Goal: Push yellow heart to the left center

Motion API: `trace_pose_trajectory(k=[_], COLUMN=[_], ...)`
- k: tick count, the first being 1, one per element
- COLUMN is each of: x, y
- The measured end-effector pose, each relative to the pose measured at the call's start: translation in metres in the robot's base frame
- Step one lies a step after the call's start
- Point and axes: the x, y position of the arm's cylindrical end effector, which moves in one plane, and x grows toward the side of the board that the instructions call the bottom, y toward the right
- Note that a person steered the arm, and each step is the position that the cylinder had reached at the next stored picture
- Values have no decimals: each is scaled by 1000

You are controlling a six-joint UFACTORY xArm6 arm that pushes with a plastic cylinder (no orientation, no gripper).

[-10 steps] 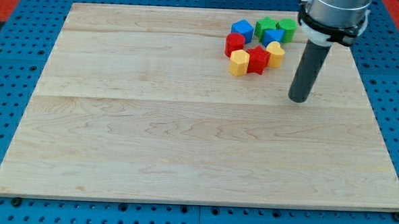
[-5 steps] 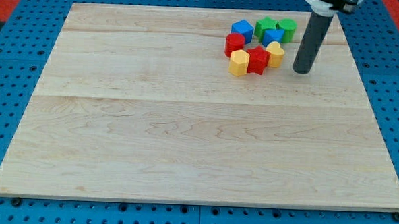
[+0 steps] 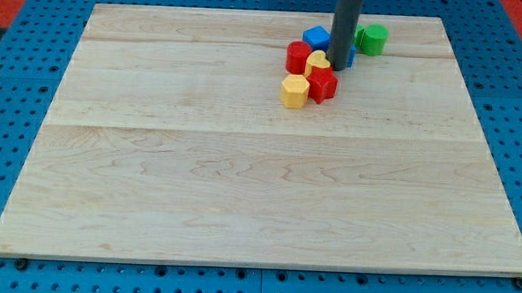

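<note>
Dark upright rod (image 3: pixel 346 26), my tip (image 3: pixel 339 65) touching yellow heart (image 3: pixel 318 62), no jaws visible

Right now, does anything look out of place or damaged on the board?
Nothing damaged. My tip is inside the cluster at the view's top, against the yellow heart, hiding part of the blue blocks. The green cylinder sits beside the green star.
</note>
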Motion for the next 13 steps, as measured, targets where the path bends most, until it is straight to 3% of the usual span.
trace_pose_trajectory(k=[6,10,11,13], x=[0,52,49,-15], y=[3,-179,-286,-216])
